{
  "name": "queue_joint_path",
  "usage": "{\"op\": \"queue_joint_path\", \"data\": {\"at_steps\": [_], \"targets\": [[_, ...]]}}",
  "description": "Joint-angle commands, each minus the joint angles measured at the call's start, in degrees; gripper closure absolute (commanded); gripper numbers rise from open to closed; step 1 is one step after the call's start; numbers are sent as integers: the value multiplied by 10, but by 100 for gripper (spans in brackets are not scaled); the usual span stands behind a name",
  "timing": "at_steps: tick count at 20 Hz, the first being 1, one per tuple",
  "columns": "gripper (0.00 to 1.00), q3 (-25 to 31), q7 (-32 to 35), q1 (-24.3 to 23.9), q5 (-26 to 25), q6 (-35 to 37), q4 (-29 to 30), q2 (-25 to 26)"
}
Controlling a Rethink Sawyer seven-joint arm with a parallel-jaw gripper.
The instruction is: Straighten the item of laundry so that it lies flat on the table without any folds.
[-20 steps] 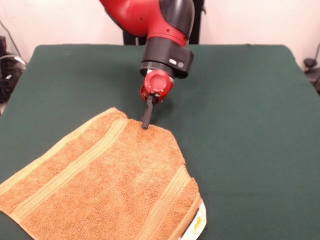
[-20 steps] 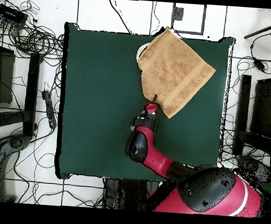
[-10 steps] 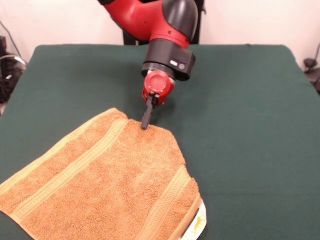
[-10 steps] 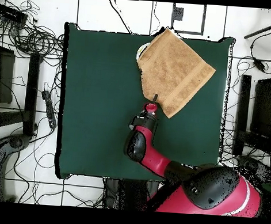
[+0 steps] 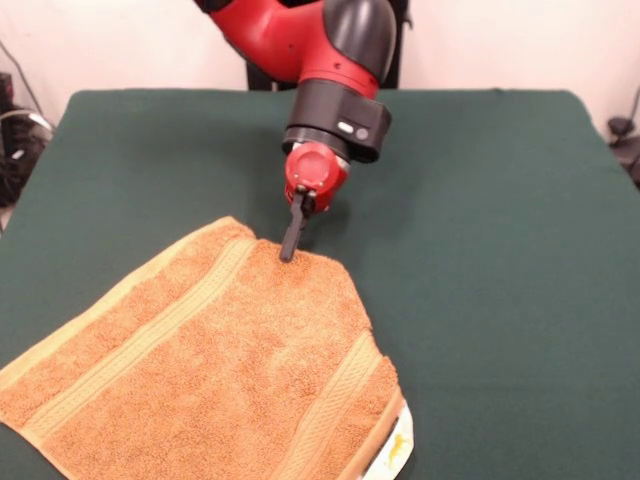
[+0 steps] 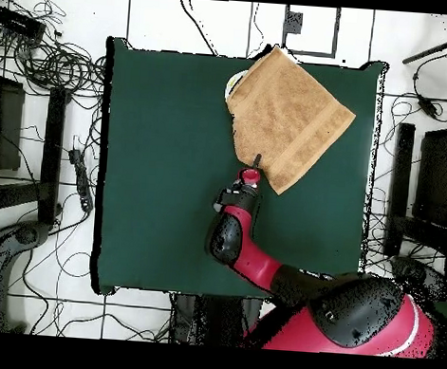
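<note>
Green felt table (image 5: 480, 200); gripper (image 5: 290, 250) pinching orange towel (image 5: 200, 370) edge below it, still folded, unflattened.

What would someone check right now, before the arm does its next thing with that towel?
1. Gripper at the towel edge: ok, its tip meets the edge nearest the robot.
2. Grip on the cloth: cannot tell, the fingers show only as one dark blade.
3. Towel flat: not ok, a corner is folded under, and a white plate shows from under the towel.
4. Towel fully on the table: cannot tell, the front view cuts off its near part; overhead it reaches the table's edge.
5. Free green surface to spread onto: ok, only the plate also lies on the cloth.
</note>
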Motion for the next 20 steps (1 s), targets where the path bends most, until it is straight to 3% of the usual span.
{"op": "queue_joint_path", "data": {"at_steps": [1, 20], "targets": [[0, 174, 54, 54, 142, 491, -271, 135], [0, 210, 31, 15, 67, 601, -289, 165]]}}
